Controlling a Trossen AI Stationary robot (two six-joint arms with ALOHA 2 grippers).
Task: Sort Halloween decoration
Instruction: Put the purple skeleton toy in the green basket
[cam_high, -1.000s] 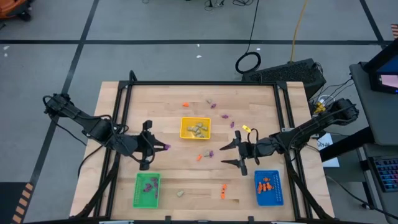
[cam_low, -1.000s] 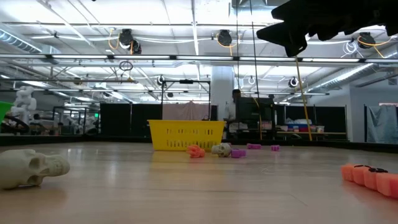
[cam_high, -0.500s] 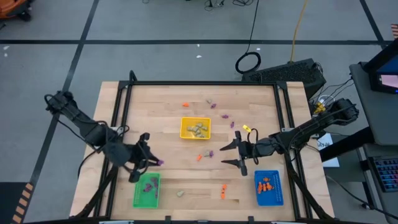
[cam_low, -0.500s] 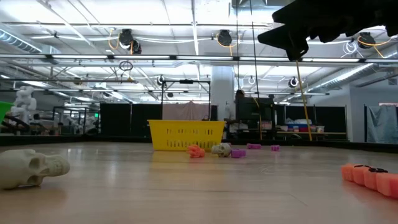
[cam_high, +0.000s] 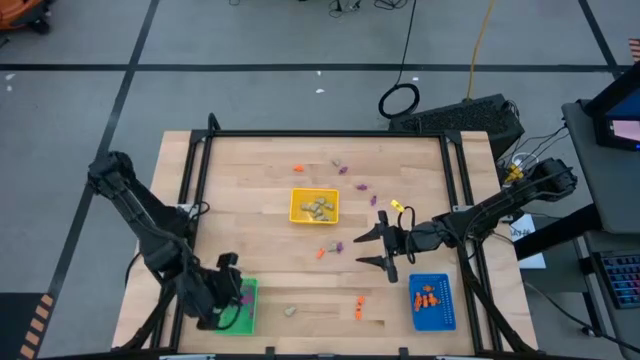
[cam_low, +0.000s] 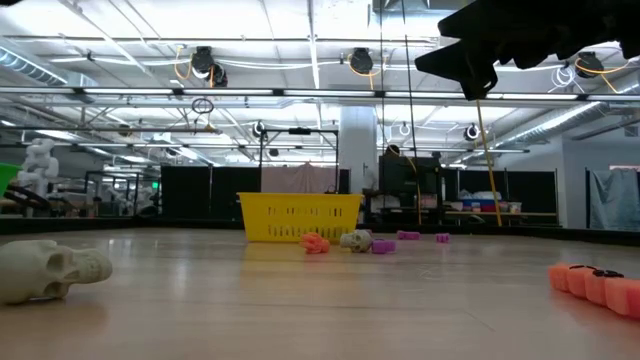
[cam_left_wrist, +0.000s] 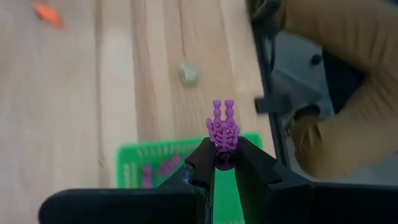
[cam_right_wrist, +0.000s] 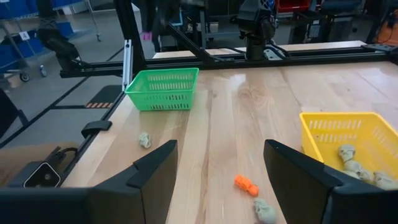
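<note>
My left gripper (cam_left_wrist: 224, 160) is shut on a purple skeleton-shaped Halloween decoration (cam_left_wrist: 222, 124). It hangs over the green tray (cam_high: 238, 308) at the table's near left, which has purple pieces in it. My right gripper (cam_high: 380, 244) stands open at mid-right with nothing between its fingers. The yellow tray (cam_high: 314, 206) holds beige skulls and the blue tray (cam_high: 432, 301) holds orange pieces. Loose decorations lie on the wood: an orange one (cam_high: 358, 306), a beige one (cam_high: 290, 311) and a purple one (cam_high: 337, 245). My left gripper pinches the purple decoration's end (cam_left_wrist: 222, 148) between its two fingertips. The rest of the piece sticks out past the tips. The fingers slant downward. The piece is lifted clear, above the green tray's edge (cam_left_wrist: 180, 163).
More loose pieces lie near the far middle: an orange one (cam_high: 298, 167), a beige one (cam_high: 337, 162) and purple ones (cam_high: 362, 185). A beige skull (cam_low: 50, 268) lies close to the low camera. Black frame rails (cam_high: 195, 200) run along the table's sides.
My left gripper has moved toward the table's near edge and down, from beside the left rail to over the green tray. It has tipped downward, and the purple piece has stayed pinched in it. My right gripper has kept still.
</note>
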